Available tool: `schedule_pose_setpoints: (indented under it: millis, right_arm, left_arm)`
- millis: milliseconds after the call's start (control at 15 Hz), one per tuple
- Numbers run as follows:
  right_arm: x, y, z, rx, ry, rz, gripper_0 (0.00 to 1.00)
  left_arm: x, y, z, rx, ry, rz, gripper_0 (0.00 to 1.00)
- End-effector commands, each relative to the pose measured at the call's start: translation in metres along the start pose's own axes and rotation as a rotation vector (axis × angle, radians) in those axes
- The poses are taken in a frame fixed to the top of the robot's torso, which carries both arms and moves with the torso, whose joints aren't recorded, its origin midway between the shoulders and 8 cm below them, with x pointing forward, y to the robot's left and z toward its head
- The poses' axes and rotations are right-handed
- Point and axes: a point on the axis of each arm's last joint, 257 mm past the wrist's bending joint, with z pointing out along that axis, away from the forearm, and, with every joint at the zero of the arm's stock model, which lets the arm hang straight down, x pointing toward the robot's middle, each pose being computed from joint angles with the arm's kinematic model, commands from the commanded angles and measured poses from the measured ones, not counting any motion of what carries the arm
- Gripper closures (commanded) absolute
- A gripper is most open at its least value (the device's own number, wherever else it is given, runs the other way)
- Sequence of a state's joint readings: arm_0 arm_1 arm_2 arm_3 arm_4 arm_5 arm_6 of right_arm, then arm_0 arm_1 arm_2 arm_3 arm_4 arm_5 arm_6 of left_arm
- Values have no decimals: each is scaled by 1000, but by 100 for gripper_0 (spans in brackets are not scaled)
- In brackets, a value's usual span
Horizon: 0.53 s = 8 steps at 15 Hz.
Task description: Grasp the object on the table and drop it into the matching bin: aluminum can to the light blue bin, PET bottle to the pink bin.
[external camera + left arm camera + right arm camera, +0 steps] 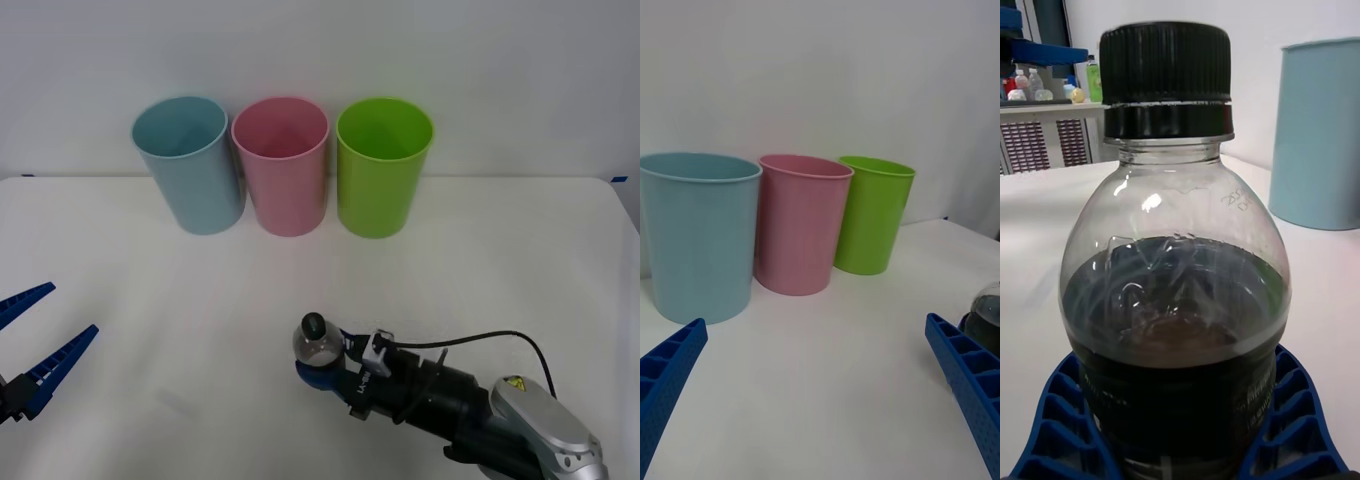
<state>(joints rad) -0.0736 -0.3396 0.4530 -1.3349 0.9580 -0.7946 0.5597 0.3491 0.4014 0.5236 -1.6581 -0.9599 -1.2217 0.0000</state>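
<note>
A plain white wall backs the white table [520, 260], and I'm working over its near half. My right tool [325, 368] sits low at the near middle of the table, its blue ribbed fingers [1296, 420] pinching the PET bottle [315, 343] around the dark lower part, one on each side. The bottle stands upright between them, its black cap [1165, 71] on top, the clear shoulder above a dark liquid line. I can't tell whether its base touches the table or is just off it. My left tool [35, 345] waits at the near left edge of the table, fingers spread wide with nothing between them, well apart from the bottle.

Beyond the bottle, across a bare stretch of table, three bins stand in a row near the far edge: the light blue bin [188, 165] on the left, the pink bin [283, 165] just beside it in the middle, and a lime green bin [382, 165] on the right. All three are upright with open mouths.

I judge the grasp step is done or closing, with the carry yet to begin. The next move calls for a lift high enough to clear the pink rim, since the bins are far taller than the bottle, then a forward reach to centre over the pink mouth before letting go. The neighbours stand close, so drifting sideways risks clipping a rim or dropping into the wrong bin.
</note>
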Motion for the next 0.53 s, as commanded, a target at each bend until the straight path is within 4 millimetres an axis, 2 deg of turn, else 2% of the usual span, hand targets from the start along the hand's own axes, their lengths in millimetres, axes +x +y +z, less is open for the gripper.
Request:
schedule_pose_setpoints:
  millis: [67,533]
  right_arm:
    - [-15,-3,-17,28,-12,3,100]
    - [-83,-17,-53,110,-100,86,100]
  left_arm:
    - [0,0,0,0,0,0,0]
    - [0,0,0,0,0,0,0]
